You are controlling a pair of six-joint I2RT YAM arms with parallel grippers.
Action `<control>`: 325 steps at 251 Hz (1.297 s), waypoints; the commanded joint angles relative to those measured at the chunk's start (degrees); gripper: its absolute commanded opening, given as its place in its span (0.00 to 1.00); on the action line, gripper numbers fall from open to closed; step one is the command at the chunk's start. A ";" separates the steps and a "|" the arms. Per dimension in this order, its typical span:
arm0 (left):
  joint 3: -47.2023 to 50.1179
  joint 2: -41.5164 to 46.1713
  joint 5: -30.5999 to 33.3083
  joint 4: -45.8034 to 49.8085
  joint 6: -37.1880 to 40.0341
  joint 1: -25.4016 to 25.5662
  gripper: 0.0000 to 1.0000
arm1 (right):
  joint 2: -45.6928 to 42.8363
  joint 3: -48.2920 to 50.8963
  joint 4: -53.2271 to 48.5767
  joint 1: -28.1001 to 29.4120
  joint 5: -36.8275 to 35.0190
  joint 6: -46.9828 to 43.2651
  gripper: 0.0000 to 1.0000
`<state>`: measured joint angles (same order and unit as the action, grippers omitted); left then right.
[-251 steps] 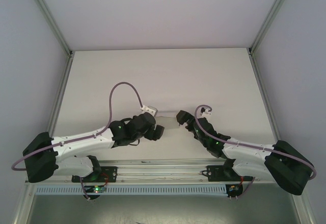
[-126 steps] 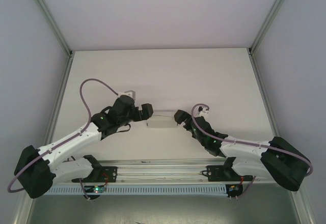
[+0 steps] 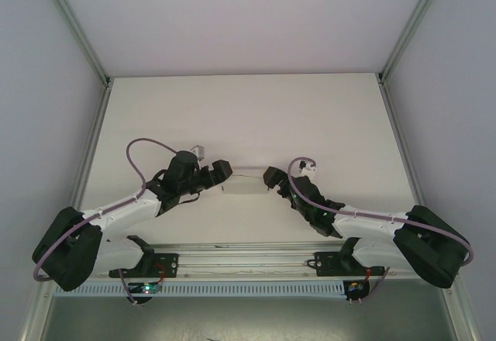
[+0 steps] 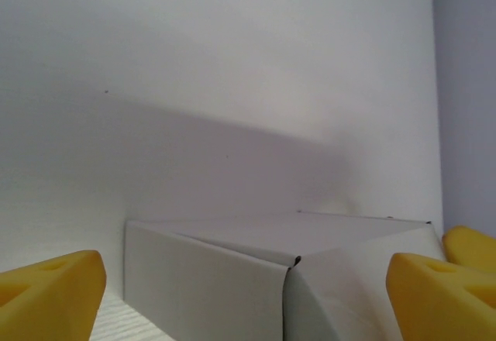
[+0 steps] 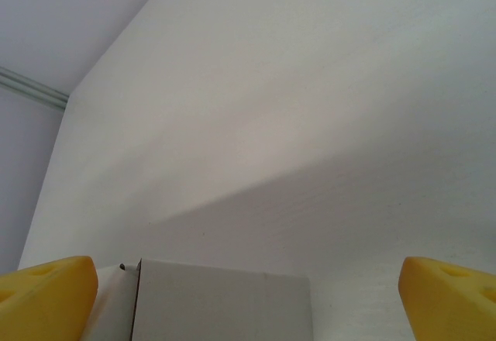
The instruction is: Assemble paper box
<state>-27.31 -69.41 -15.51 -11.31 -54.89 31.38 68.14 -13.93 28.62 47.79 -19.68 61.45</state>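
The paper box [image 3: 245, 181] is a small white rectangular box lying on the table between my two grippers. My left gripper [image 3: 222, 172] stands at its left end and my right gripper [image 3: 271, 178] at its right end. In the left wrist view the paper box [image 4: 263, 279] sits between the wide-apart yellow fingertips [image 4: 50, 291], one corner seam facing the camera. In the right wrist view the paper box [image 5: 221, 306] lies low between the yellow fingertips [image 5: 46, 294], which stand far apart. Both grippers are open, with no finger seen pressing on the card.
The white table [image 3: 248, 116] stretches bare behind the box up to the back wall. Metal frame rails [image 3: 93, 147] run along both sides. A rail with wiring [image 3: 248, 267] lies along the near edge by the arm bases.
My left arm swung out to the left and brought its gripper to the box's left end. The box stayed where it was on the table. The right gripper crept a little leftward.
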 commanded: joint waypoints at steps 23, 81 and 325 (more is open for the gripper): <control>4.59 -0.21 -2.29 -7.75 -0.74 -0.63 0.83 | 5.05 5.13 -23.73 0.92 2.40 -6.63 0.98; 10.69 -0.63 -2.95 -15.21 -0.19 -0.58 0.66 | 7.95 5.90 -18.44 0.91 3.68 -8.74 0.98; 18.25 -14.59 -6.53 -33.89 5.30 -0.55 0.00 | 29.56 10.63 20.78 0.84 11.66 -33.21 0.63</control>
<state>-11.99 -78.28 -15.42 -52.62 -52.27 30.70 85.76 -8.64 66.50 47.88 -13.89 41.74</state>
